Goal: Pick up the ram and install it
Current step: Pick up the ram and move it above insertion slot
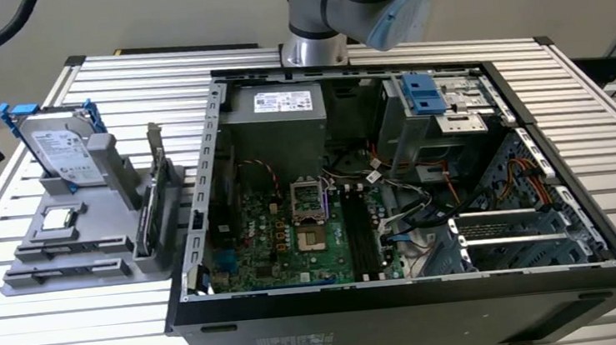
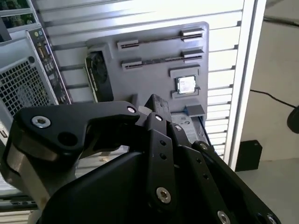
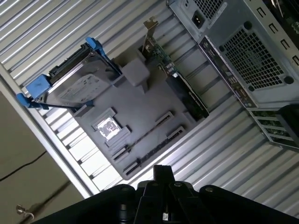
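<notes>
Currently the gripper [image 3: 161, 170] is hovering near the ram [image 2: 161, 57], jaws closed and empty; squaring across its thin edge is looking essential.

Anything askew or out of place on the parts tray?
Nothing stands out: the silver hard drive with blue bracket, square silver processor chip and upright dark expansion card all sit in the grey parts tray.
</notes>
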You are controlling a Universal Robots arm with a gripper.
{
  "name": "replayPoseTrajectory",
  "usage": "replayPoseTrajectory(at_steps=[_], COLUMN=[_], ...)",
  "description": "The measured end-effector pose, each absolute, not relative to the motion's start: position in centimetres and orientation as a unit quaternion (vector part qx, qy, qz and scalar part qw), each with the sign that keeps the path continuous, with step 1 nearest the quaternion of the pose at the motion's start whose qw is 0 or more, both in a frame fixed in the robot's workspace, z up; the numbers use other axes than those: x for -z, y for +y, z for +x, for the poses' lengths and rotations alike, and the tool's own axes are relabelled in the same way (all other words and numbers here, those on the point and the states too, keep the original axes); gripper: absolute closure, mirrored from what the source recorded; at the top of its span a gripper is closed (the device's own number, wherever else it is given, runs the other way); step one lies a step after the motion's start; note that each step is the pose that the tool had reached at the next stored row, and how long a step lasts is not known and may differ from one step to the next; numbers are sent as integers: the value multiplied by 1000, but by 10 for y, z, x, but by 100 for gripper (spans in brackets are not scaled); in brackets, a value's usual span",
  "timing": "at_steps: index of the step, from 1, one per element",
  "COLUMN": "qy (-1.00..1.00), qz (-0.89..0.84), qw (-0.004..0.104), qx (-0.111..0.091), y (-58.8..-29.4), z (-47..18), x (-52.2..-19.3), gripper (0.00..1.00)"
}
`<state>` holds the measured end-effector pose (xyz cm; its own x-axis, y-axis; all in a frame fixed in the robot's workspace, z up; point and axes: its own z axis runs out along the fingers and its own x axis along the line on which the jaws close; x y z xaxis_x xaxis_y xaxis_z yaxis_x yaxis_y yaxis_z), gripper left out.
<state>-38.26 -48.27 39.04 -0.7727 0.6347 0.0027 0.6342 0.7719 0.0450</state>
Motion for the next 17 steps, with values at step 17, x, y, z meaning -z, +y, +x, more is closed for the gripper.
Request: replayPoseTrajectory(at_steps=[17], qy=[910], qz=[414], qw=[8], qx=[-21], y=[-483], z=[-383], x=[-390], gripper=[100])
